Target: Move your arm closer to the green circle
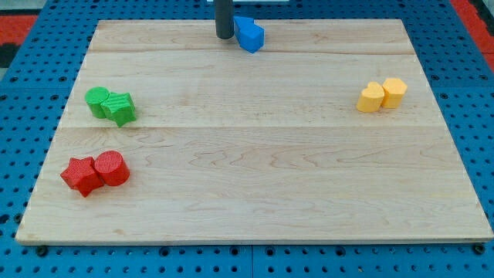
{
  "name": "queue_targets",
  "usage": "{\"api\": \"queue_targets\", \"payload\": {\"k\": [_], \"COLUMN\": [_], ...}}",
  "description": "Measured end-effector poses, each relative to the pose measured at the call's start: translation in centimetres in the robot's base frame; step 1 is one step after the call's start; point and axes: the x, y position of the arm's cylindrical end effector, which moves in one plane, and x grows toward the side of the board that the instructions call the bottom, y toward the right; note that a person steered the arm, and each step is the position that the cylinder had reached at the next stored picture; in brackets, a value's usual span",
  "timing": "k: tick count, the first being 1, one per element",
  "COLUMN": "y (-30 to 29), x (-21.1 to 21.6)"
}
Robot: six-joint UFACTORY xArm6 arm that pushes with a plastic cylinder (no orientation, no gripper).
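Observation:
The green circle (97, 100) lies at the view's left on the wooden board (255, 170), touching a green star-shaped block (120, 109) on its right. My tip (224, 35) is at the view's top centre, far to the upper right of the green circle. It stands right beside a blue block (249, 34), on that block's left.
A red star (80, 176) and a red cylinder (113, 167) sit together at the lower left. Two yellow blocks (382, 95) sit together at the right. A blue pegboard (23, 116) surrounds the board.

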Motion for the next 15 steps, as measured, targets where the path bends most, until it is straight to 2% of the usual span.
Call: {"api": "queue_targets", "payload": {"k": [15], "y": [-5.3], "x": [0.0]}}
